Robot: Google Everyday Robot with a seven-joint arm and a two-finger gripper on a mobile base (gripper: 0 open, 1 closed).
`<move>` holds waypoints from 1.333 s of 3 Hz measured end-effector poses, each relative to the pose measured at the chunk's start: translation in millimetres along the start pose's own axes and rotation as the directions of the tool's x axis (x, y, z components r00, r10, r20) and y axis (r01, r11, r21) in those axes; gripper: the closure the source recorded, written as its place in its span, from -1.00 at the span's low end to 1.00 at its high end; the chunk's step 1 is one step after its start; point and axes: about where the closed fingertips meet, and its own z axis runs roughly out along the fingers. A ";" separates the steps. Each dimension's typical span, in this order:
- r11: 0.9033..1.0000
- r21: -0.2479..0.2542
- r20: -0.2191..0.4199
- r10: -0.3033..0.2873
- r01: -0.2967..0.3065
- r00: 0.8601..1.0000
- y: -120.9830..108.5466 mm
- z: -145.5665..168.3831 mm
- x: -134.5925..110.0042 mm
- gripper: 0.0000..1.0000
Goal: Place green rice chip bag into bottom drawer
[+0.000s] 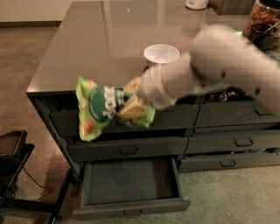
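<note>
The green rice chip bag [101, 108] hangs in the air in front of the cabinet's upper drawers, past the counter's front edge. My gripper [129, 105] is shut on the bag's right side, its yellowish fingers [131, 111] pressed into it. My white arm reaches in from the right. The bottom drawer [131, 205] is pulled open below the bag, a little to the right, with a flat dark floor and a small handle at its front. The white bowl [161, 54] sits on the counter behind my arm.
The dark counter top [96, 48] carries a jar [264, 24] at the back right and a white container [196, 4] at the back. Closed drawers [127, 148] sit above the open one. More drawers [232, 142] are on the right. A black stand [13, 162] stands at left on the floor.
</note>
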 end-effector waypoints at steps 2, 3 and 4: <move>0.957 -0.178 -0.189 0.197 -0.231 0.962 110.5 109.9 179.9 1.00; 0.918 -0.252 -0.270 0.238 -0.307 0.933 158.6 140.2 233.3 1.00; 0.885 -0.297 -0.324 0.260 -0.359 0.910 190.6 159.4 268.4 1.00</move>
